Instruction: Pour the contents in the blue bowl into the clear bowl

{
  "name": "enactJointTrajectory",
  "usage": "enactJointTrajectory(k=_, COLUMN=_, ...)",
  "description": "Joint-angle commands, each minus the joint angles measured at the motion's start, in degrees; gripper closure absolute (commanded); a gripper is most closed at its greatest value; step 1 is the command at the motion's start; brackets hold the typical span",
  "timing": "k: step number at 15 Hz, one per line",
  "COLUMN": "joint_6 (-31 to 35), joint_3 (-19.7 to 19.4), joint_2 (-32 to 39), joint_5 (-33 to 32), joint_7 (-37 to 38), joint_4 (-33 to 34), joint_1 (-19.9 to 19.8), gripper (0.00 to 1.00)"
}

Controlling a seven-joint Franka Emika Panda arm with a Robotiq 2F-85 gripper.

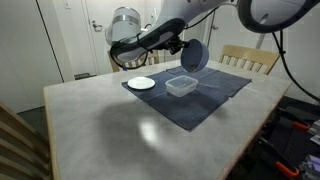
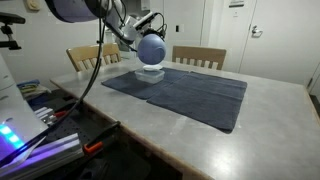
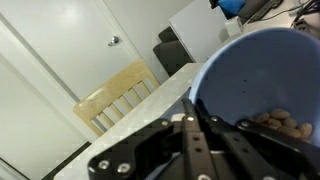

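Above the clear bowl (image 1: 181, 86), jaws clamp the tilted blue bowl (image 1: 195, 55); brownish pieces (image 3: 280, 122) lie inside.

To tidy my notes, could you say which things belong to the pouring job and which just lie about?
In the job: blue bowl, clear bowl, gripper.
Lying about: plate, cloth, chair.

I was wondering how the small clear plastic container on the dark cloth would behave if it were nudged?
The small clear squarish plastic container looks thin-walled, so probably light and easily shoved. Its low walls and wide base suggest sliding rather than tipping. The dark blue cloth beneath may add grip or bunch up.
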Motion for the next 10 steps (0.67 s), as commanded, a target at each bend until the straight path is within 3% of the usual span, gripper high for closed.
enactJointTrajectory(k=1, joint_6=-1.54, joint_3=-2.18, joint_2=2.90, joint_5=-2.50, joint_7=-4.60, joint_4=3.91, joint_1=0.56, gripper=0.99)
enactJointTrajectory(k=10, joint_6=-1.04, joint_3=-3.95, joint_2=5.10, joint_5=-4.50, joint_7=-6.47, joint_4=5.87, joint_1=1.39, gripper=0.99)
